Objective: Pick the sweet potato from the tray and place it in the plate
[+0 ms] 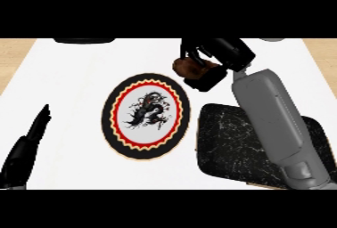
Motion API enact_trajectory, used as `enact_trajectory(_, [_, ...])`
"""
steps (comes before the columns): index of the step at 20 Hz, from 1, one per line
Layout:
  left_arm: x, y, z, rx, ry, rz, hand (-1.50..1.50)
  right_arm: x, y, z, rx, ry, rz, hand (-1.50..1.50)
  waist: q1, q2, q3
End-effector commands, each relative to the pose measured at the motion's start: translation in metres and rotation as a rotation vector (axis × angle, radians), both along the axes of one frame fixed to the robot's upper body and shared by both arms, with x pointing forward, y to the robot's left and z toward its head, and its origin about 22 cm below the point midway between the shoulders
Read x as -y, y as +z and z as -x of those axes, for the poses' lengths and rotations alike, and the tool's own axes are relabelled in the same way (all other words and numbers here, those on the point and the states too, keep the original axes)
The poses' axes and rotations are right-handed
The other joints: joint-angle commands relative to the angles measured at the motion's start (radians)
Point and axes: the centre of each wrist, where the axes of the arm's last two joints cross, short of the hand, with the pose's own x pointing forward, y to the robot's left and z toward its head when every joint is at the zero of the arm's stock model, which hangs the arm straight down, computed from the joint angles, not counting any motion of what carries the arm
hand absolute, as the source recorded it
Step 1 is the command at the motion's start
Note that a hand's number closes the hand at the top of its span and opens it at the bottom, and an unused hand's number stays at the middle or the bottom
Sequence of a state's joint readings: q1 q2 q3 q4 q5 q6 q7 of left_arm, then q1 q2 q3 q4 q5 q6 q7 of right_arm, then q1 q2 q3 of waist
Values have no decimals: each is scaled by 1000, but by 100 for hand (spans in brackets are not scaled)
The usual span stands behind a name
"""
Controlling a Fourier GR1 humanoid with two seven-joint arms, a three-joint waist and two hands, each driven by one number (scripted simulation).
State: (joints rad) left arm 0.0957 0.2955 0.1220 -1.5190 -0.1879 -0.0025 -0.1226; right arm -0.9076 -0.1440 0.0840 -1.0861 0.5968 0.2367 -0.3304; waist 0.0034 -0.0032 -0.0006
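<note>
Looking steeply down from the head view, we see our right hand (214, 55) curled round the sweet potato (189, 67), a brown lump that shows at the hand's left side while the black fingers hide the rest of it. The hand and its load sit toward the far edge of the white surface (66, 71), beyond the upper right rim of the plate (146, 116) and not over its middle; whether the sweet potato is lifted above the surface or resting on it we cannot tell. Our grey right forearm (273, 116) runs from the near right corner up to the hand and crosses over the tray (227, 142), a dark, marbled, rounded rectangle lying at the near right part of the surface, just beside the plate's right rim. The plate is round with a black outer band, a red ring and a pale centre bearing a black dragon figure, and it lies in the middle of the surface. Our left hand (30, 142) shows at the near left edge, fingers straight and pointing toward the far edge, holding nothing and well apart from the plate. Wooden flooring (13, 49) shows past the surface's left and right edges.
</note>
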Motion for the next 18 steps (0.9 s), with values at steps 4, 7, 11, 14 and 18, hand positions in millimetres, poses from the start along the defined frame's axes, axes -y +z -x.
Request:
enact_trajectory(4, [4, 2, -3, -7, -6, 2, 0, -90, -9, 24, -96, 5, 83, 150, 21, 3, 0])
enact_trajectory(7, [-12, 6, -8, -2, -16, 4, 0, -93, -36, 24, -129, 35, 153, 150, 19, 6, 0])
enact_trajectory(11, [18, -14, -7, 9, -39, -9, 0, -107, -53, 19, -167, 19, 193, 150, 30, 9, 0])
enact_trajectory(14, [16, -4, -3, 10, -30, 2, 0, -115, -63, 17, -184, 20, 199, 150, 38, 10, 0])
enact_trajectory(18, [6, -3, -17, 17, -56, -13, 0, -110, -90, 29, -391, -23, 106, 150, 57, 15, -1])
